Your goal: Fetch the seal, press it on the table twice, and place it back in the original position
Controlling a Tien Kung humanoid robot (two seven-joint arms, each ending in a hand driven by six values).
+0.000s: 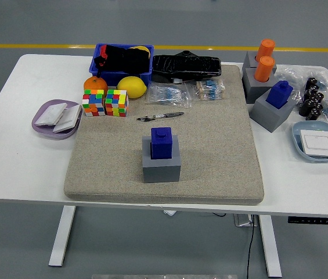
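A blue seal [161, 142] stands upright in a grey block holder [161, 164] near the front middle of the beige mat [222, 157]. A second blue seal [279, 93] sits in another grey holder [273, 112] at the right, just off the mat. Two orange seals [264, 60] stand in two grey holders [255, 78] behind it. Neither robot hand is in the picture, and no person's hand shows.
A pen [160, 116] lies behind the seal. Two colour cubes [105, 102], an orange [95, 83], a lemon [132, 86], a blue bin [122, 64], black bag [186, 65], packets [188, 92], purple dish [57, 118], blue dish [317, 141], and black parts [313, 97] ring the mat.
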